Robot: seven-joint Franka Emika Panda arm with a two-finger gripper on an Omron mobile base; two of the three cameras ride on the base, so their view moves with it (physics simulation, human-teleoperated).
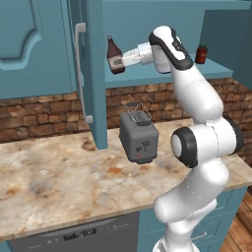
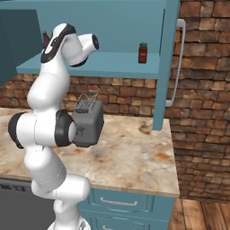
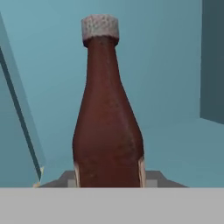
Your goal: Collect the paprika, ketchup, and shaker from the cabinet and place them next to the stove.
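Note:
The ketchup [image 1: 114, 54], a dark brown-red bottle with a white cap, stands upright at the left end of the teal cabinet shelf [image 1: 147, 75]. My gripper [image 1: 121, 60] reaches in from the right and is shut on its lower body. In the hand view the ketchup [image 3: 108, 127] is very close, with a grey fingertip [image 3: 70, 179] at each side of its base. The paprika [image 1: 201, 54], a small red jar with a dark cap, stands further right on the same shelf, also seen as the paprika [image 2: 143, 53] in the right base view. The shaker and the stove are out of view.
A grey toaster [image 1: 139, 138] sits on the marble counter [image 1: 59, 172] below the shelf, under my arm. The open cabinet door [image 1: 93, 74] with its silver bar handle [image 1: 81, 74] stands just left of the bottle. A dishwasher front [image 1: 74, 236] is below the counter.

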